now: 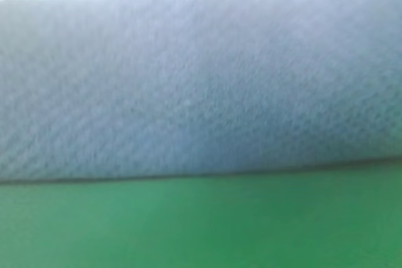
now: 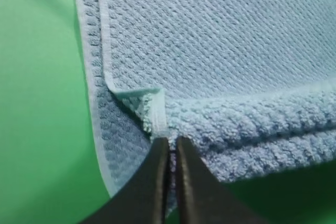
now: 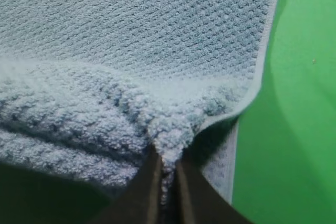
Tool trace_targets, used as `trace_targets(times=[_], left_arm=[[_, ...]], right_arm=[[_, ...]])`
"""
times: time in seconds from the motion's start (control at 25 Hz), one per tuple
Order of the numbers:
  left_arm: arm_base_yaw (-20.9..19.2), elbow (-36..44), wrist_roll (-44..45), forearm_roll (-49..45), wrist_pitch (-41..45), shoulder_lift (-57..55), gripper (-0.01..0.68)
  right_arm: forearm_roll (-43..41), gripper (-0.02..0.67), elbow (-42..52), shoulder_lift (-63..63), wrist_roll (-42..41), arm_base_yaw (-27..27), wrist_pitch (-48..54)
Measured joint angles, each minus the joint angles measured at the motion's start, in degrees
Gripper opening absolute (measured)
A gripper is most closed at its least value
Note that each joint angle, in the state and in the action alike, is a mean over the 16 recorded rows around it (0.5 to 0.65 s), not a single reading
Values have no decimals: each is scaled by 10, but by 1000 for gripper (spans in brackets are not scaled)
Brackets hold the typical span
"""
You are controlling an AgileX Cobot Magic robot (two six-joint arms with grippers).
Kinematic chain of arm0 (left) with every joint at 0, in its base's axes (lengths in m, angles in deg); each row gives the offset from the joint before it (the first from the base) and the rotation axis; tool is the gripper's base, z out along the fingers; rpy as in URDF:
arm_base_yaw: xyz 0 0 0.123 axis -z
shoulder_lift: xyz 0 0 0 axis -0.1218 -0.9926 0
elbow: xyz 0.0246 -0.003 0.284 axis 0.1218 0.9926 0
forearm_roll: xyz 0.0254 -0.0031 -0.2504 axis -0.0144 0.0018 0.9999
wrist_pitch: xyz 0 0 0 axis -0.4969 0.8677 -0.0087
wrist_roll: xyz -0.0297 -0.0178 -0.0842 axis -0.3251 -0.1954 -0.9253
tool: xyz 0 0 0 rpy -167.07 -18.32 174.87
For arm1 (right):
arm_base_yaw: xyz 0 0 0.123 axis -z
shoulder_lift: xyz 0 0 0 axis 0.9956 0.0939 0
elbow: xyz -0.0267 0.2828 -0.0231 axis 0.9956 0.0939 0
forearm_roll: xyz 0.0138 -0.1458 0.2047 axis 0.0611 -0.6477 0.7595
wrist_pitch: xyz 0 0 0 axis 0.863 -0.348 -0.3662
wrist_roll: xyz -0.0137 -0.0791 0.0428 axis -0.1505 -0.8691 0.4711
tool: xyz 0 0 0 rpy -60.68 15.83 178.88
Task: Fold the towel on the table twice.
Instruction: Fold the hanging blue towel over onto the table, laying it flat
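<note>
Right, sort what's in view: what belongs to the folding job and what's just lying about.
Part of the job:
- towel, folded layers bunched at the near edge
- table under it
- left pincer, shut on the towel's edge
- right pincer, shut on the towel's edge

Lying about:
- nothing else shows in these views

Towel (image 2: 220,51) on table (image 2: 37,103), folded edge raised.

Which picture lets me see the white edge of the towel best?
The left wrist view: the towel's pale edge trim runs sharp down its side, with a turned corner by the left gripper. The right wrist view shows the trim along one side. The exterior high view is blurry; no clear trim.
</note>
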Motion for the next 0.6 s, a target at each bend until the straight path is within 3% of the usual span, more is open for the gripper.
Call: trace_targets(times=[0.6], left_arm=[[0, -209, 29, -13, -60, -249, 0]], right_arm=[[-28, 0, -148, 191, -76, 68, -45]])
